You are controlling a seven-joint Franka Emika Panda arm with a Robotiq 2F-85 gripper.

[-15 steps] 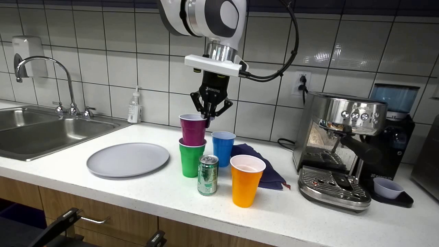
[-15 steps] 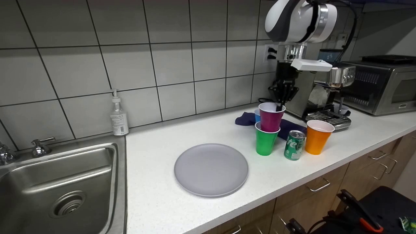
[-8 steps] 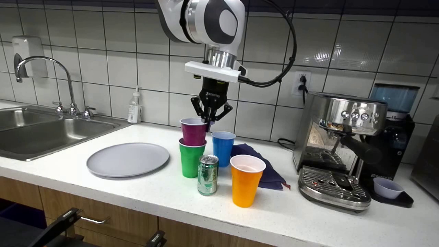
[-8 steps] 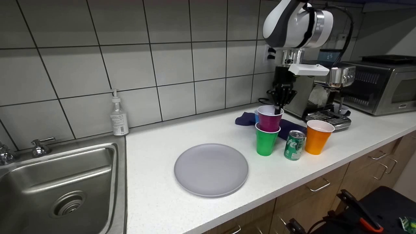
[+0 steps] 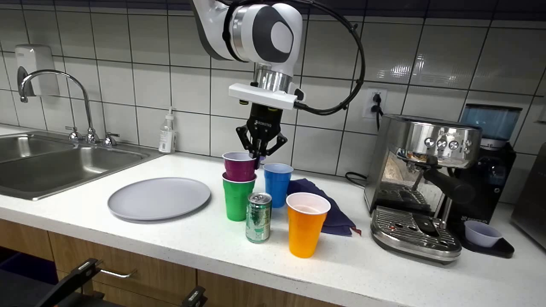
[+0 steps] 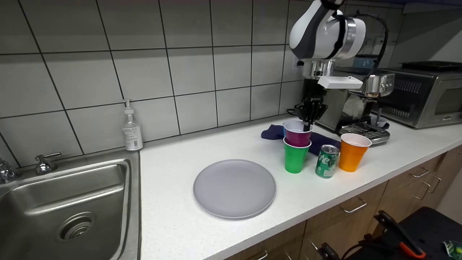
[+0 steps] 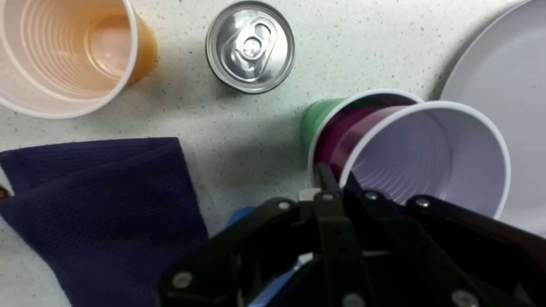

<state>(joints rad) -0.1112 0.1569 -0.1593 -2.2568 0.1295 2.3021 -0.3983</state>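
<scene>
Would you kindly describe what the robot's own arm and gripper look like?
The arm is white with dark grey panels, then a silver collar. Below it is a white bar; a black cable loops up beside the arm. The gripper is black, with angular hinged linkages, silvery screw heads in the wrist view and pale ROBOTIQ lettering.

On your tool (image 5: 256,159), pale capitals read ROBOTIQ. The green can (image 6: 327,161), toward the front edge of the desk (image 5: 349,264), shows "te". Print on the back-edge soap bottle (image 6: 132,136) and black coffee grinder (image 5: 495,168) is too small to read.
</scene>
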